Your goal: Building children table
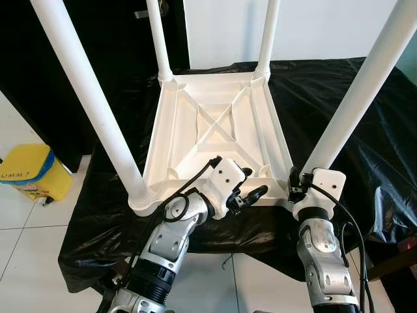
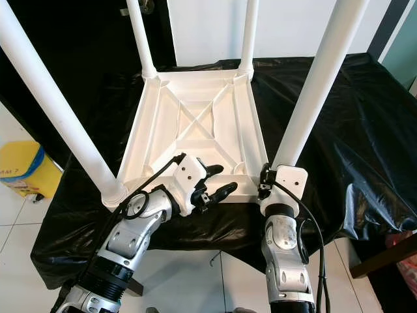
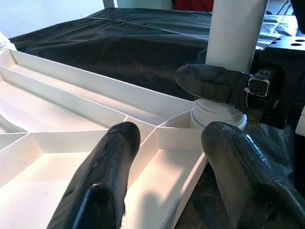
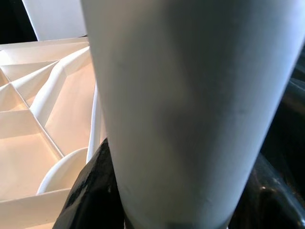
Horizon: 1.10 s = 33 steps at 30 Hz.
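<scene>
White plastic dominates the scene: a children's table (image 1: 218, 127) is seen lying upside down on a black sheet (image 1: 365, 111) that is draped over a low surface, with its ribbed underside facing up and four round legs rising from its corners. The two far legs, far left leg (image 1: 158, 39) and far right leg (image 1: 268, 36), are seen standing by the pale wall (image 1: 326, 29). The near left leg (image 1: 91, 98) is seated in its corner socket at the front edge of the sheet.

The near right leg (image 1: 365, 85) is gripped low down, just above its socket, by the right gripper (image 1: 296, 186). In the right wrist view the leg is shown filling the space between the black fingers (image 4: 90, 191), which are pressed against it on either side.

The left gripper (image 1: 251, 195) is held over the near edge of the tabletop, between the two near legs, with its fingers (image 3: 107, 167) spread apart and nothing between them. In the left wrist view it is pointed towards the near right corner, where a finger of the right gripper is seen wrapped around the leg's base.

A yellow container (image 1: 29, 173) with a blue band is seen on the tiled floor (image 1: 26, 261) to the robot's left, well apart from the table.
</scene>
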{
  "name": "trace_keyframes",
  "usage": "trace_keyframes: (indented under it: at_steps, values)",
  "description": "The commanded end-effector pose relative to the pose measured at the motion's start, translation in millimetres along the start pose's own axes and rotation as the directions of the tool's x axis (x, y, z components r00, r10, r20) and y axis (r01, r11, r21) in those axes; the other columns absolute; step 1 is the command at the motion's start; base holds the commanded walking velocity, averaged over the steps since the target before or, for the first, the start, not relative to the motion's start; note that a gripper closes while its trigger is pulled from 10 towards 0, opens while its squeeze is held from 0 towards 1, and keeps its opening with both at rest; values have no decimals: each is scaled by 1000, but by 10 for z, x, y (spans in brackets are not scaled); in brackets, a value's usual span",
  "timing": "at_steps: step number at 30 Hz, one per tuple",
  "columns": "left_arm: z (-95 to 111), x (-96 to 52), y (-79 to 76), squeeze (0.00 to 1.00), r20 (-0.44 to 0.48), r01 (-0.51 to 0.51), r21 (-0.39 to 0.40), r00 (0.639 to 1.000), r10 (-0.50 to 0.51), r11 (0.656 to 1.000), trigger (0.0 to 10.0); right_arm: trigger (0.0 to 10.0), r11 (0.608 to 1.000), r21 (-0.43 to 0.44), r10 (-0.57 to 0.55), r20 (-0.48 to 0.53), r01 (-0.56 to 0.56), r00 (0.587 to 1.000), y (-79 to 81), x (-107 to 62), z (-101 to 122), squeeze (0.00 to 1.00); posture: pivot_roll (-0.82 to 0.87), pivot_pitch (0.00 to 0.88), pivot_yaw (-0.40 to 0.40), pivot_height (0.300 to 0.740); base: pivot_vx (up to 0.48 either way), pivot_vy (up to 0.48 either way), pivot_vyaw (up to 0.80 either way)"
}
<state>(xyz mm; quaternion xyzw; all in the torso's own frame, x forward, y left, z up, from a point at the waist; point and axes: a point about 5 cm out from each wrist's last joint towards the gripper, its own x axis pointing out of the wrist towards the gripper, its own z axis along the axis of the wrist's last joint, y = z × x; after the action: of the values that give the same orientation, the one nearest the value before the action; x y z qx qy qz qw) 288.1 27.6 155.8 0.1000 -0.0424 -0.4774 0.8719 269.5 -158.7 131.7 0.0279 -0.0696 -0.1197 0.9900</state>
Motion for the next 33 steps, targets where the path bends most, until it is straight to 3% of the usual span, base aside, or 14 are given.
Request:
trace_keyframes:
  at_steps: [1,5,6,9,10,19,20,23,24,26,27,28,30,33]
  values:
    - [-30,-6,27,0,-13,-63,9,998,64,998,10000,10000,999,32,-11,-14,12,1000,29,-42,-24,0,-221,78,30,740,0,0,0]
    - [-32,-7,18,0,-12,-61,9,998,61,998,10000,10000,1000,23,-3,-3,3,1000,40,-40,-4,0,-221,78,27,740,0,0,0]
    - [-32,-5,16,0,-12,-61,10,998,61,998,10000,10000,1000,18,3,3,-3,1000,39,-38,4,404,-220,76,27,740,0,0,0]
    - [-31,-3,16,0,-11,-61,10,998,61,998,10000,10000,1000,16,9,8,-9,1000,33,-37,12,404,-221,75,26,740,0,0,0]
    - [-26,-1,15,0,-10,-60,10,998,61,998,10000,10000,1000,16,25,17,-25,1000,27,-35,26,1000,-221,75,26,740,0,0,0]
    - [-28,2,9,0,-10,-55,13,998,55,998,10000,10000,991,-16,131,55,-130,990,-73,-15,88,1000,-224,65,31,740,0,0,0]
    - [-28,5,7,0,-10,-52,14,999,52,999,10000,10000,975,-26,222,51,-220,974,-116,-1,107,1000,-229,61,36,740,0,0,0]
    - [-28,5,7,0,-10,-52,14,999,52,999,10000,10000,975,-26,222,51,-220,974,-116,-1,107,1000,-229,61,36,740,0,0,0]
    - [-26,8,5,0,-9,-48,15,999,48,999,10000,10000,948,-49,316,48,-314,948,-151,8,134,1000,-230,60,37,740,0,0,0]
    - [-26,8,5,0,-9,-48,15,999,48,999,10000,10000,948,-49,316,48,-314,948,-151,8,134,1000,-230,60,37,740,0,0,0]
    - [-21,22,4,0,-7,-39,19,999,39,999,10000,10000,857,-120,505,11,-500,863,-205,37,169,0,-240,50,46,740,0,0,0]
    - [-21,22,4,0,-7,-39,19,999,39,999,10000,10000,857,-120,505,11,-500,863,-205,37,169,0,-240,50,46,740,0,0,0]
    - [-15,33,4,0,-5,-33,22,999,33,999,10000,10000,804,-172,575,-17,-569,818,-239,88,183,0,-241,44,48,740,0,0,0]
    - [-10,39,6,0,-4,-31,25,1000,31,999,10000,10000,771,-199,610,-42,-605,792,-251,145,184,0,-242,39,50,740,0,0,0]
